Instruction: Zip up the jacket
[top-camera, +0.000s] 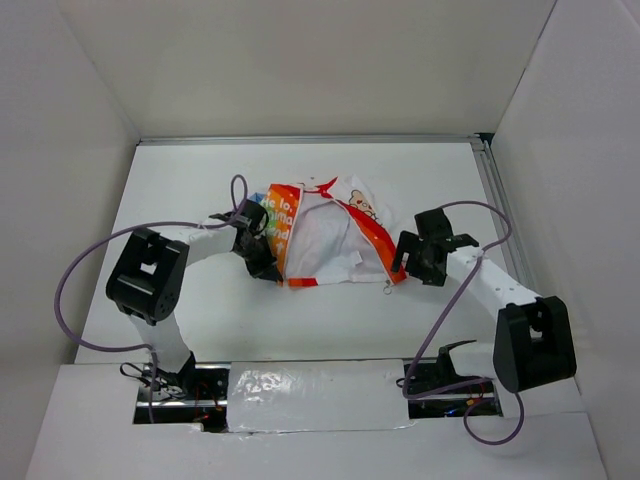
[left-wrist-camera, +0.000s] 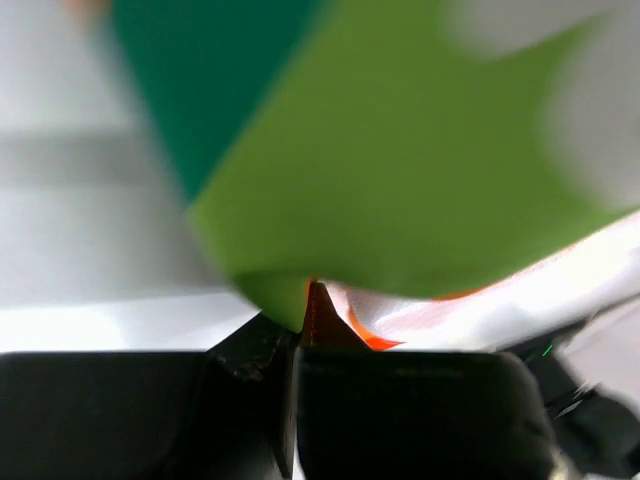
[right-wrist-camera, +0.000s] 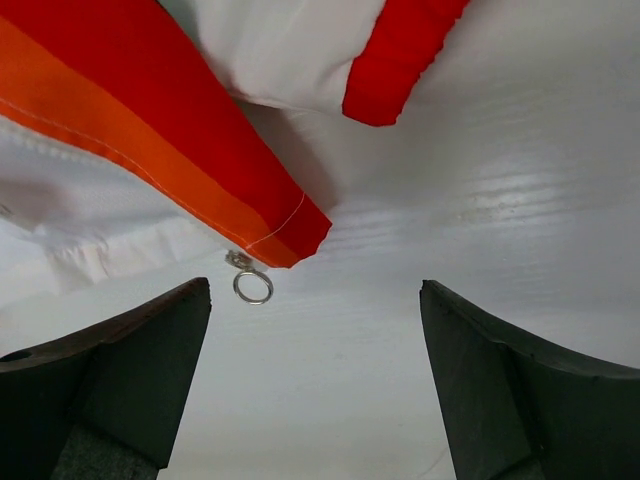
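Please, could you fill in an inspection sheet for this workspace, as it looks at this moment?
Surface: white table, glossy.
Job's things: jacket lies crumpled mid-table, front open, not zipped; zipper ring at the lower corner of an orange-red front edge.
Clutter: nothing seen.
Grippers: left gripper shut on the jacket's edge; right gripper open, near the zipper ring, not touching it.
Cables: purple cables loop beside both arms.
Surroundings: white walls on three sides.
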